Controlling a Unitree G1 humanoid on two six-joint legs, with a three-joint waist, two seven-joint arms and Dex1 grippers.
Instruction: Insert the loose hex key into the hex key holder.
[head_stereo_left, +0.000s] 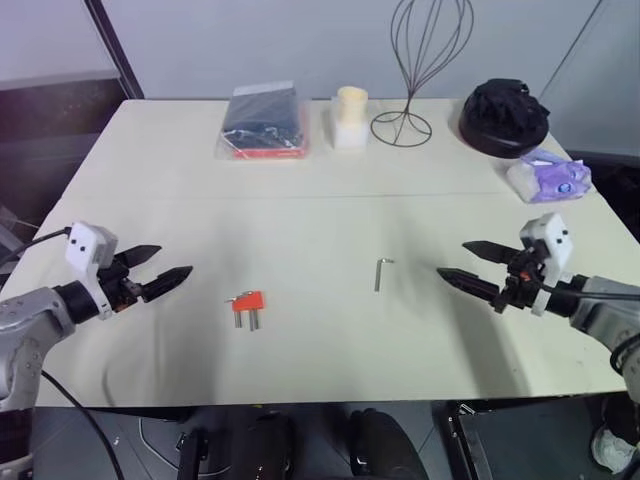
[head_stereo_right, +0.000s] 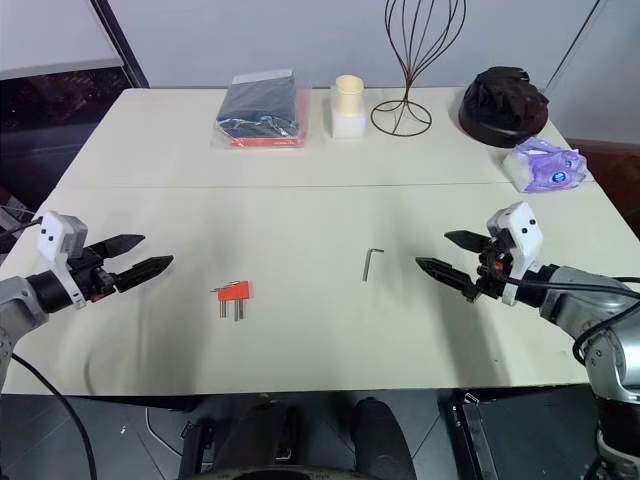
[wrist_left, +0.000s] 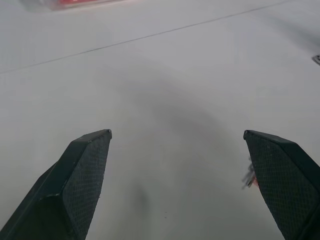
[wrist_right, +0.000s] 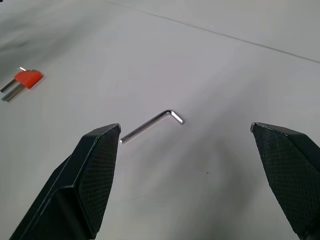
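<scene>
In the left eye view the bench carries the key just right of centre and the holder left of it, the two well apart, the holder's steel keys pointing toward 6 o'clock. The left claw hangs at 9 o'clock of the holder, spread and empty; the right claw hangs at 3 o'clock of the key, also spread with nothing in it. Along the far edge, from 11 to 2 o'clock, sit a packet, a candle, a wire stand, a black cap and a purple bag. The right eye view gives the same layout: key flat on the bench, holder lying apart from it, both claws clear of them. The left wrist view looks over bare bench between wide-set fingers, with a sliver of the holder beside one finger. The right wrist view has the key lying between the spread fingers, near one tip, short bend away from it, and the holder farther off. This looks like the opening step, nothing picked up yet. Next, I judge, the right claw must drop onto the thin key's long shank and pinch it squarely, while the left steadies the holder.
</scene>
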